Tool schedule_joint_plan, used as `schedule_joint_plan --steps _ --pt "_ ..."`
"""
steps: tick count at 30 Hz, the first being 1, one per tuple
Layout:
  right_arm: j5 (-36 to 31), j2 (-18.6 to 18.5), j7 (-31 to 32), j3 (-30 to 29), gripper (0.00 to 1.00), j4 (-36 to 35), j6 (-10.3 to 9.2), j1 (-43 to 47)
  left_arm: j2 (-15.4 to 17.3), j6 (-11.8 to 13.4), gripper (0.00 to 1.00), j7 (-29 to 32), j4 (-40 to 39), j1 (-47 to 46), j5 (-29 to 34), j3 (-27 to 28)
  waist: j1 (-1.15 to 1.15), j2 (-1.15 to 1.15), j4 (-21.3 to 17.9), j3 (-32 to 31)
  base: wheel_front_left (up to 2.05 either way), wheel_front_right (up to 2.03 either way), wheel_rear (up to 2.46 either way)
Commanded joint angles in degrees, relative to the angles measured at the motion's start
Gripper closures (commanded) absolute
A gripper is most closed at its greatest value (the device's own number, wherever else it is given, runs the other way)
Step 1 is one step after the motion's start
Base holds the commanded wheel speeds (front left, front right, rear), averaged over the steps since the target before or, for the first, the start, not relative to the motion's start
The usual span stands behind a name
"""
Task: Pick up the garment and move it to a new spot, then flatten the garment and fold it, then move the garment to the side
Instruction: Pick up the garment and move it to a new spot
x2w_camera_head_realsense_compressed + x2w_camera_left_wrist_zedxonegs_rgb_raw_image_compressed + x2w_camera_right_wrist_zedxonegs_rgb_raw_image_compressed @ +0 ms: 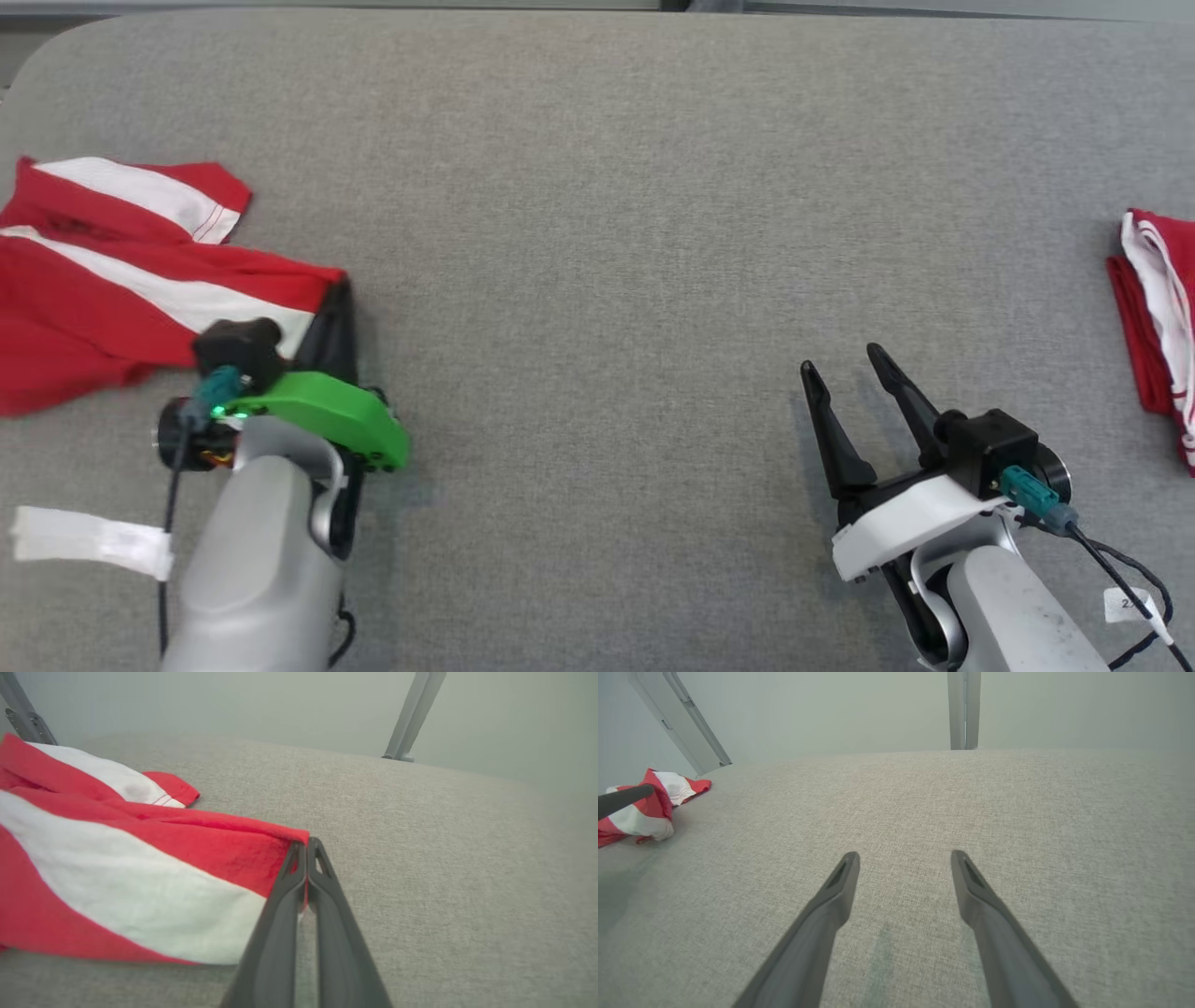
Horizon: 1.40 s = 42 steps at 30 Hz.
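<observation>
The left end effector [307,848] is clamped on the red-and-white garment [140,877] at its right corner — the right end effector [840,358] stands apart over the grey worktop [597,233], well away

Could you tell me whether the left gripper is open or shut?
Shut: the left gripper, fingers together, pinches the garment at its red edge.

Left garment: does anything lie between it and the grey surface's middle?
Only the left gripper does. The left end effector is shut on an edge of the garment; the open right end effector sits beyond the middle.
</observation>
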Motion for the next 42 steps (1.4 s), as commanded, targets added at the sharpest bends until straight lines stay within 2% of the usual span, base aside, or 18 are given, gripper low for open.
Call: schedule_joint_plan --steps 1,6,14,18,20,21,22,23,29,33,38,42 --pt "0.37 0.24 -0.15 -0.07 0.00 0.24 -0.09 0.36 -0.29 -0.12 1.00 0.00 -0.72 1.01 -1.12 -2.53 0.00 0.40 -3.51 -2.45 0.00 0.00 0.00" --pt "0.94 1.53 -0.14 -0.31 0.00 0.42 -0.09 0.23 -1.95 -0.14 1.00 0.00 -3.37 0.99 -6.51 -13.97 0.00 0.40 -9.24 -2.54 0.00 0.00 0.00" --pt "1.91 2.86 -0.15 -1.97 0.00 0.60 -0.09 0.64 -2.12 0.00 1.00 -0.01 -9.26 -2.64 -18.20 -31.63 0.00 0.40 -19.67 -1.41 0.00 0.00 0.00" --pt "2.21 3.10 -0.15 -2.52 0.00 0.74 -0.08 1.02 -2.11 2.86 1.00 -0.07 -11.13 -5.61 -22.13 -37.75 0.00 0.40 -23.59 -1.19 0.00 0.00 0.00" --pt "2.38 3.20 -0.15 -2.54 0.00 0.64 -0.08 0.82 -2.10 4.68 1.00 -0.08 -11.52 -6.61 -23.41 -39.09 0.00 0.40 -24.94 -1.09 0.00 0.00 0.00" --pt "2.47 3.26 -0.14 -2.38 0.00 0.55 -0.08 0.71 -2.14 5.21 0.95 -0.09 -11.64 -6.96 -23.42 -39.50 0.00 0.40 -25.37 -1.00 0.00 0.00 0.00" --pt "2.55 3.25 -0.14 -2.46 0.00 0.45 -0.08 0.68 -2.15 5.57 0.53 -0.09 -11.90 -7.26 -23.36 -39.71 0.00 0.40 -25.57 -0.98 0.00 0.00 0.00" --pt "2.57 3.26 -0.15 -2.54 0.00 0.39 -0.08 0.69 -2.15 5.92 0.00 -0.09 -12.09 -7.50 -23.19 -39.79 0.00 0.40 -25.68 -0.96 0.00 0.00 0.00" --pt "3.42 3.31 -0.15 -2.96 0.00 -0.04 -0.08 1.10 -2.09 7.78 0.00 -0.10 -13.01 -5.64 -20.92 -36.51 0.00 0.40 -23.97 -1.99 0.00 0.00 0.00" --pt "2.83 3.26 -0.15 -3.89 0.00 -0.53 -0.08 1.57 -2.04 8.73 0.00 -0.05 -12.35 -2.41 -15.02 -30.99 0.00 0.40 -20.17 -4.29 0.00 0.00 0.00" --pt "2.71 3.23 -0.15 -4.19 0.00 -0.29 -0.08 2.65 -1.38 5.92 0.00 -0.03 -11.91 2.57 -11.66 -26.27 0.00 0.40 -16.73 -7.18 0.00 0.00 0.00" --pt "2.68 3.24 -0.15 -4.07 0.00 -0.35 -0.08 3.17 -0.94 5.16 0.00 0.01 -12.77 6.95 -9.88 -22.27 0.00 0.40 -14.97 -9.24 0.00 0.00 0.00"
